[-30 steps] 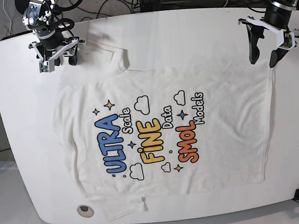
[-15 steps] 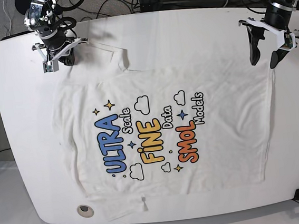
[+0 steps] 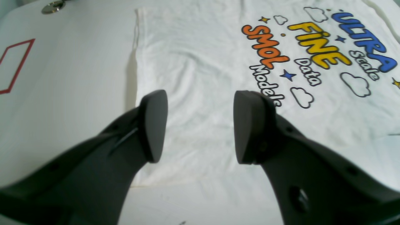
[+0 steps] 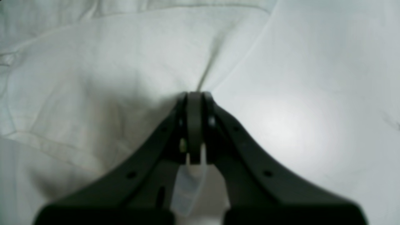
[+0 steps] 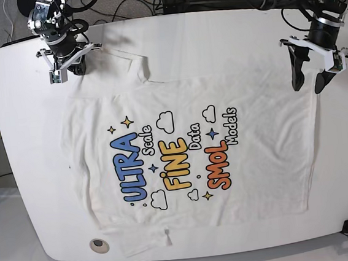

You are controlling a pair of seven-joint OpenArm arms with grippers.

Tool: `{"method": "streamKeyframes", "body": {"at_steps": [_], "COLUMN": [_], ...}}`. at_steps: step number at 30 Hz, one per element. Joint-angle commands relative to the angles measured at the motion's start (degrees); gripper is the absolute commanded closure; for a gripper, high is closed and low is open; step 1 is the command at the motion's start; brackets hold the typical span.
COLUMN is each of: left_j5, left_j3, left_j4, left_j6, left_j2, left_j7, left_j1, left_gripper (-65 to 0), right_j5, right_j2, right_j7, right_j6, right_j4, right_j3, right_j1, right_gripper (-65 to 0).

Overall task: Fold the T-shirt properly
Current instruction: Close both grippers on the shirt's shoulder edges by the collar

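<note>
T-shirt (image 5: 194, 147) spread flat and print-up across the middle of the white tabletop (image 5: 22, 151), collar toward 9 o'clock and hem toward 3 o'clock in the base view, lower sleeve lying flat just inside the table edge near 7 o'clock. Right gripper (image 5: 68, 65), up at 10 o'clock, now pinched tight where a second ago stood spread wide; in the right wrist view, closed flat together with white cloth puckering into a crease right at the tips (image 4: 194, 93), so apparently nipping the upper sleeve or shoulder edge, though too blurred to tell how much fabric sits between. Left gripper (image 5: 308, 80), at 2 o'clock, unchanged: parted wide, hovering over the hem corner with bare cloth visible between the pads (image 3: 153, 125) and nothing held. Judged from this, first grasp just made and second not yet; next, closing the left on the hem corner before any lift, else only one side rises and the fold skews
</note>
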Motion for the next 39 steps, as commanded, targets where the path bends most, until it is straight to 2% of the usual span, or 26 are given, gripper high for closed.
{"method": "streamKeyframes", "body": {"at_steps": [1, 5, 13, 20, 24, 26, 30, 31, 39], "left_j5": [-0.55, -2.89, -8.31, -8.49, -7.94, -7.49, -6.79, -6.77, -4.14], "left_j3": [-0.23, 0.19, 0.00, 0.62, 5.06, 6.33, 6.28, 6.40, 7.86], "left_j4": [1.01, -0.37, -10.75, -21.84, -25.54, -25.94, -25.21, -26.80, -32.80], "left_j6": [0.70, 0.64, 0.37, 0.03, -0.07, -0.11, -0.14, 0.40, 0.46], "left_j2": [-0.50, -1.20, -5.71, -12.23, -14.18, -14.08, -13.42, -13.40, -13.12], "left_j7": [-0.99, 0.29, 0.93, 2.28, 1.99, 1.75, 1.61, 2.35, -0.81], "left_j1": [-0.18, -1.01, -3.33, -7.67, -8.77, -9.01, -9.40, -9.18, -9.72], "left_gripper": [-30.9, -31.9, -33.2, -34.8, -35.1, -34.9, -34.7, -35.2, -36.1], "right_j5": [-0.77, -0.87, -1.08, -1.21, -0.31, 0.62, 1.77, 1.26, 1.42], "right_j2": [0.00, -0.15, -0.25, -0.52, -0.64, -0.68, -0.89, -1.05, -0.85], "right_j7": [-0.67, -0.51, 0.30, 0.67, 1.54, 1.40, -1.32, -0.64, -1.18], "right_j6": [-0.38, -0.26, -0.22, -0.11, -0.07, -0.03, 0.20, 0.37, 0.64], "right_j4": [-0.08, -1.07, -1.71, -2.22, -2.26, -2.02, -1.51, -1.80, -1.73], "right_j3": [0.04, -0.05, -0.35, -2.91, -2.35, -2.16, -0.81, -1.54, -1.56], "right_j1": [-0.06, 0.16, 0.36, 0.68, 0.75, 0.66, 1.14, 0.61, -0.08], "right_gripper": [0.0, 0.0, 0.0, -0.7, -22.7, -28.2, -30.6, -28.9, -28.7]}}
